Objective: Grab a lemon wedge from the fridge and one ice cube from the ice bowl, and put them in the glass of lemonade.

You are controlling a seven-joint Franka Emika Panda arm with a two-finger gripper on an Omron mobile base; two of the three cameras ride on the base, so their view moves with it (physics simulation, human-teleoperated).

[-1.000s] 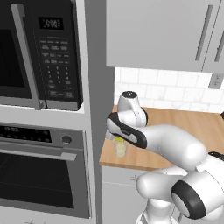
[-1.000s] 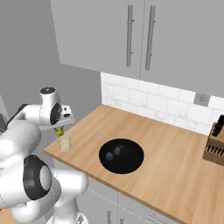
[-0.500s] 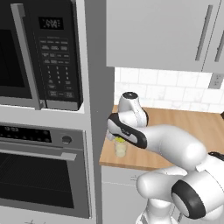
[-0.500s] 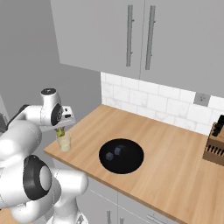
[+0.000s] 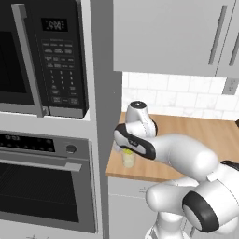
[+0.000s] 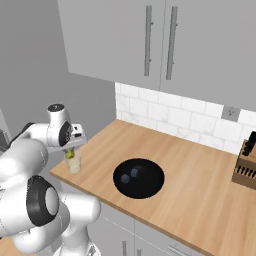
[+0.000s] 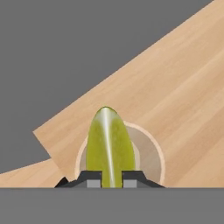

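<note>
My gripper (image 7: 111, 177) is shut on the lemon wedge (image 7: 109, 144), a yellow-green slice pointing down over the glass of lemonade (image 7: 154, 151). The glass (image 6: 74, 165) stands at the left front corner of the wooden counter (image 6: 200, 185), and the wedge (image 6: 70, 154) hangs just at its rim under the gripper (image 6: 70, 149). From the left base view the hand (image 5: 126, 148) hovers right above the glass (image 5: 128, 160). The black ice bowl (image 6: 156, 169) holds two ice cubes (image 6: 134, 172) mid-counter. The fridge is out of view.
A tall grey panel (image 5: 105, 93) borders the counter's left end, with a microwave (image 5: 46, 60) and black wall oven (image 5: 42, 186) beyond. A knife block (image 6: 246, 167) stands at the far right by the tiled wall. Grey upper cabinets (image 6: 150, 45) hang overhead.
</note>
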